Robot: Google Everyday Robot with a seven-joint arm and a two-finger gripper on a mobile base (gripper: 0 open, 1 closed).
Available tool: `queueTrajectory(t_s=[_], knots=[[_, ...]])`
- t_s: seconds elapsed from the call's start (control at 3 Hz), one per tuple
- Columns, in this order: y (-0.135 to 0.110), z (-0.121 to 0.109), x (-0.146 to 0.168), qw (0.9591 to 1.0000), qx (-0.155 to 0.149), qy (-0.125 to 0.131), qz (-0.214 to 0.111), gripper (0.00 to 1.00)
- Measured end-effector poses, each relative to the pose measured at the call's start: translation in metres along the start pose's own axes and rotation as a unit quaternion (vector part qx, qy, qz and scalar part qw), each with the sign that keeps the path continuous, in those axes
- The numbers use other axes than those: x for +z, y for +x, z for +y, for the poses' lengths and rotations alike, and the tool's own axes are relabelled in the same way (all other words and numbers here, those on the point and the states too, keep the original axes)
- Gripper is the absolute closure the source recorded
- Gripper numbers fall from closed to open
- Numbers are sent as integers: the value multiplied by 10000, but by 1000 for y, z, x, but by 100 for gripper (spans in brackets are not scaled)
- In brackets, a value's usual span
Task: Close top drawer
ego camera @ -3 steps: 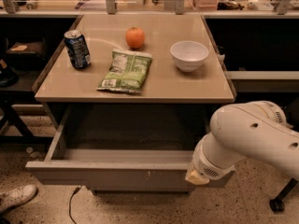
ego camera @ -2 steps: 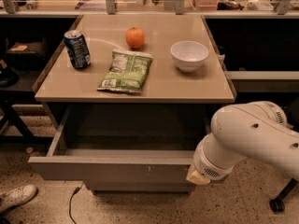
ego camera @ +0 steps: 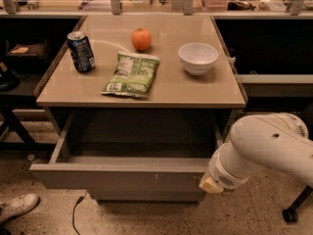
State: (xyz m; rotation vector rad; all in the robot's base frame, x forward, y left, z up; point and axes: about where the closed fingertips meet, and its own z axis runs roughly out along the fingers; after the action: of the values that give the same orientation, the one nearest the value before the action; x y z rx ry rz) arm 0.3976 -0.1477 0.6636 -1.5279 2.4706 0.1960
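Observation:
The top drawer (ego camera: 122,178) stands pulled far out below the tabletop. Its tall grey-beige front faces me, with small white scratches (ego camera: 156,176) right of centre, and its inside looks empty. My white arm (ego camera: 266,148) comes in from the lower right. My gripper (ego camera: 209,184) is at the arm's end, right against the right end of the drawer front. Most of it is hidden behind the wrist.
On the beige tabletop (ego camera: 195,92) lie a blue soda can (ego camera: 81,51), an orange (ego camera: 141,39), a green chip bag (ego camera: 132,74) and a white bowl (ego camera: 198,58). A shoe (ego camera: 17,207) and a cable (ego camera: 76,214) are on the floor at the lower left. Dark shelving flanks the cabinet.
The drawer front has slid a little way back toward the cabinet. The arm has stayed against its right end.

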Motion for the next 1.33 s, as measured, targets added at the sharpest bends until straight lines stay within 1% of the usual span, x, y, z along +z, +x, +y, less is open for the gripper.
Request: queueTrajectory(t_s=[0.33,0.67,1.0,1.33], knots=[[-3,-12,1,9998,109,129,-86,100],[-5,-33,7,9988,311,309,-204,100],[-6,-34,8,9987,332,326,-219,100],[-5,-32,10,9985,404,284,-254,100]])
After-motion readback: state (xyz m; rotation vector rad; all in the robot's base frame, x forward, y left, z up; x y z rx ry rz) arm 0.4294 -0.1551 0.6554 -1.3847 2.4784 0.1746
